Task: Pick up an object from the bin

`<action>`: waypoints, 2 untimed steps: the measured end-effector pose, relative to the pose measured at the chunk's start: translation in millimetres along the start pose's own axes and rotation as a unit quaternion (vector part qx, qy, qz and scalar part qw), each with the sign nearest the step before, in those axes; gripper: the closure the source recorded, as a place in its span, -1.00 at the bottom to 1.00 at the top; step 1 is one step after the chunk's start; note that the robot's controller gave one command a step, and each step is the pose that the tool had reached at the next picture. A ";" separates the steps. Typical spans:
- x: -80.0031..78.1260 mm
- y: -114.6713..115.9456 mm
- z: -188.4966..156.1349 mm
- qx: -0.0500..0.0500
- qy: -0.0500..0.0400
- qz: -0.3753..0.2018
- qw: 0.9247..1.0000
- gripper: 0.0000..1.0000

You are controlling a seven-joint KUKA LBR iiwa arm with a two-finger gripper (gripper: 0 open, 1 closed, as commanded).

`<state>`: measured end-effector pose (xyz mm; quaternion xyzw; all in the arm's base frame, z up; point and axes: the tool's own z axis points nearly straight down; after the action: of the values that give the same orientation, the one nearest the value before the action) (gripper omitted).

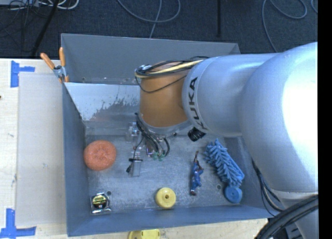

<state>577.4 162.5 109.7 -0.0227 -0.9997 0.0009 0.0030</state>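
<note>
Over the bare middle of the bin (pixel 75 170) floor, the gripper (pixel 135 166) is hanging low, close to the metal. I cannot tell whether it is open or closed, and nothing is showing in it. Nearest is an orange round pad (pixel 100 155), lying flat just to its left, near the left wall. If that is the pick, I am judging the gripper is needing to centre over the pad before closing, since a flat, soft-looking thing is offering little edge to pinch. A yellow disc (pixel 165 197) and a tape measure (pixel 99 202) are sitting by the near wall, with a blue brush (pixel 223 164) and a small blue stick (pixel 195 177) off to the right, all well apart. The grey floor is looking scuffed and dusty, leaving plenty of free room around each thing.
</note>
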 end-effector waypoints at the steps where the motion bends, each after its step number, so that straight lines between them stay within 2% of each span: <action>1: -1.2 13.3 -26.2 -0.002 -0.003 -0.089 0.996 -1.00; 2: -4.2 25.6 -10.9 -0.002 -0.005 -0.045 0.999 -1.00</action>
<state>582.8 187.9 120.6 0.0223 -0.9997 -0.0006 -0.0022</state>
